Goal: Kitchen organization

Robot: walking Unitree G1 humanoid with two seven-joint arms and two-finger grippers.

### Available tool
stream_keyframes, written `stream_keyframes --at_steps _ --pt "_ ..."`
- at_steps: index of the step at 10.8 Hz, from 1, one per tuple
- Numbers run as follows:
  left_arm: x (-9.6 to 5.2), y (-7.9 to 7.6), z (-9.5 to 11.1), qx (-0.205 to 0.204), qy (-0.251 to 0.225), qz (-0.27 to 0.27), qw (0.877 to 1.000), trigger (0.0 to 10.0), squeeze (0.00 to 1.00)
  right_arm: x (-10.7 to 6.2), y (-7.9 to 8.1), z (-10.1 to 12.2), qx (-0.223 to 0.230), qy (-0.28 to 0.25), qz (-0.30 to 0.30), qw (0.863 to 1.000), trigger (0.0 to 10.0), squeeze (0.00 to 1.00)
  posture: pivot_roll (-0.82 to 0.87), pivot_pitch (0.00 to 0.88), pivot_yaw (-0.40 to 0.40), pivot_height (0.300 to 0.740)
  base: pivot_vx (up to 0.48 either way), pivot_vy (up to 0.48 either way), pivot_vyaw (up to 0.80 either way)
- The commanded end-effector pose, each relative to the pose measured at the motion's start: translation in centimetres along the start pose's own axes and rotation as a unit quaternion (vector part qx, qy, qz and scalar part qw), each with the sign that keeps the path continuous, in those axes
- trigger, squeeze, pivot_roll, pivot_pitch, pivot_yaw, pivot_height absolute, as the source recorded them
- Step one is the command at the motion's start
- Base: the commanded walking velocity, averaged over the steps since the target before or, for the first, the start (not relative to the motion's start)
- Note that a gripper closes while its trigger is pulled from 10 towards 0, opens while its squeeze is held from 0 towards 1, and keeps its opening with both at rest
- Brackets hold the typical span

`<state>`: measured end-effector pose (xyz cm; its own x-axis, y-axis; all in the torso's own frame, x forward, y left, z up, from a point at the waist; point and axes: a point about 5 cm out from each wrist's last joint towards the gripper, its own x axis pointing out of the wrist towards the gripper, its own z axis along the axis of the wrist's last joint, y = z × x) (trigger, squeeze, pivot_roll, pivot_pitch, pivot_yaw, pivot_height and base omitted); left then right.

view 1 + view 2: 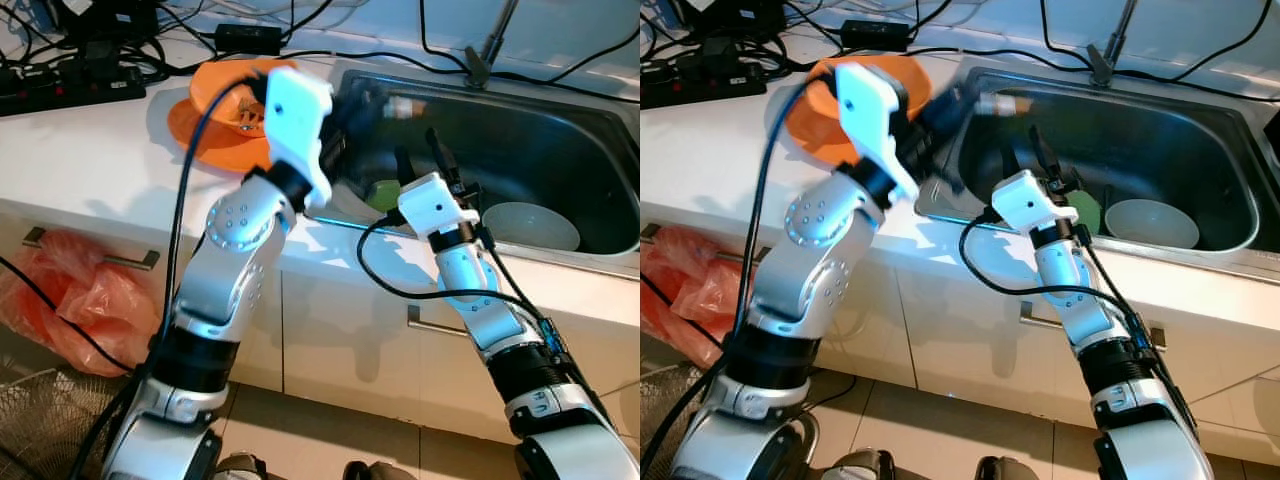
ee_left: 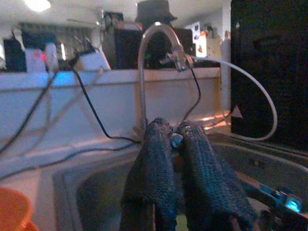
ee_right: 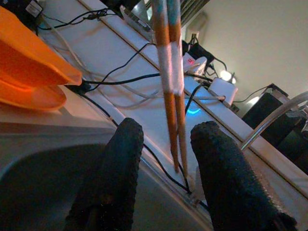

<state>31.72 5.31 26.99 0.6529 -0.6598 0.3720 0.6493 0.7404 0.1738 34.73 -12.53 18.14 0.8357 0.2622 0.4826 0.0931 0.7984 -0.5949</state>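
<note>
from my head camera i see both arms reaching over the stainless steel sink basin [image 1: 560,140] set in the white counter [image 1: 80,160], with a stack of orange plastic plates [image 1: 215,110] on the counter beside the sink's left rim. my left gripper [image 1: 345,105] sits above the sink's left end, blurred, with a pale stick-like thing at its tip; my right gripper [image 1: 420,165] points slightly upward over the basin, near a green round object [image 1: 385,193] and a pale ceramic bowl [image 1: 530,225]. through the left wrist camera my left fingers [image 2: 154,163] are pressed nearly together on something small i cannot identify, facing the curved metal tap [image 2: 154,53]. through the right wrist camera my right fingers [image 3: 120,163] stand wide apart, with a pair of orange chopsticks banded in white [image 3: 169,72] hanging between them, untouched by either. i judge the risk is closing off-centre, so the chopsticks slip aside and drop into the sink, or snagging the black cables [image 1: 250,40] nearby. no readable writing anywhere.
</note>
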Motion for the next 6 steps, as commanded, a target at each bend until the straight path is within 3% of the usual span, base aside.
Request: stream_keyframes --at_steps 1,6 --pt "-0.01 -0.77 0.25 0.000 0.000 -0.025 1.000 10.0 0.00 0.23 -0.33 0.05 -0.006 -0.007 -0.004 1.000 10.0 0.00 0.08 0.098 -0.038 0.740 0.000 0.000 0.00" --pt "-0.65 -1.33 -0.64 0.008 0.041 -0.062 0.997 10.0 0.00 0.22 -0.20 -0.01 -0.001 -0.005 -0.011 1.000 10.0 0.00 0.08 0.079 -0.027 0.740 0.000 0.000 0.00"
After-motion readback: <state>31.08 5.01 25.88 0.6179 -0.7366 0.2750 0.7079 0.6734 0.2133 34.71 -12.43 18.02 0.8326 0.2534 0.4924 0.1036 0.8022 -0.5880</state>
